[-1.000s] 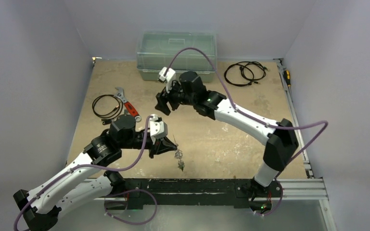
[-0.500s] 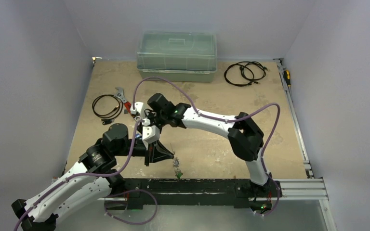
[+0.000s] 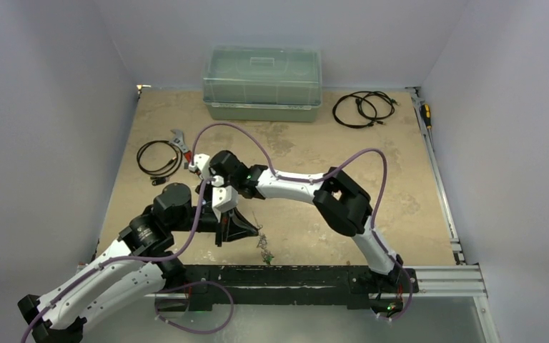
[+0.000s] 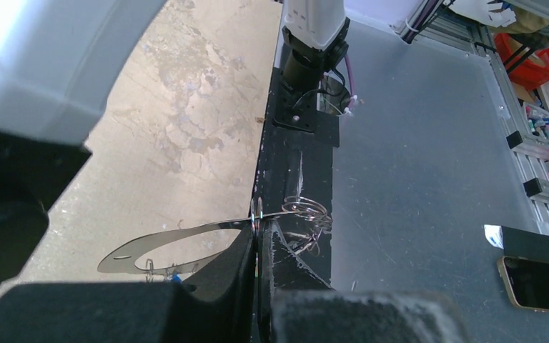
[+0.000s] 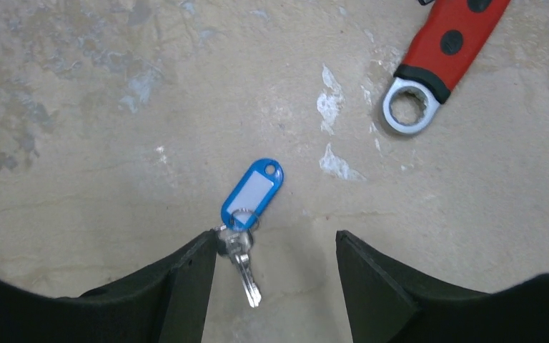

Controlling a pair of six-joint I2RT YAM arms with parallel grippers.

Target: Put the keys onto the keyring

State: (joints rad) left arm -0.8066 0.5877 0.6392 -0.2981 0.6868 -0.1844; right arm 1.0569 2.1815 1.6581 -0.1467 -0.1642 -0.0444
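My left gripper [image 4: 259,230] is shut on the keyring [image 4: 186,231], a thin silvery loop held edge-on above the table's near edge. Small split rings [image 4: 307,211] hang on it to the right of the jaws. From above, the split rings dangle below the left gripper [image 3: 251,230]. A silver key [image 5: 246,270] with a blue tag [image 5: 252,194] lies flat on the table. My right gripper [image 5: 275,239] is open just above it, the key's head near the left fingertip [image 5: 200,250]. In the top view the right gripper [image 3: 204,171] is low at the table's left.
A red-handled wrench [image 5: 439,53] lies just beyond the blue tag; the top view shows the wrench [image 3: 181,145] beside a black cable coil [image 3: 159,157]. A lidded clear box [image 3: 262,82], another cable coil [image 3: 361,108] and a screwdriver [image 3: 426,114] sit at the back.
The right arm swung from the back centre down to the left, over the blue-tagged key, its jaws narrowing slightly. The left arm drew back toward the near edge with the keyring.
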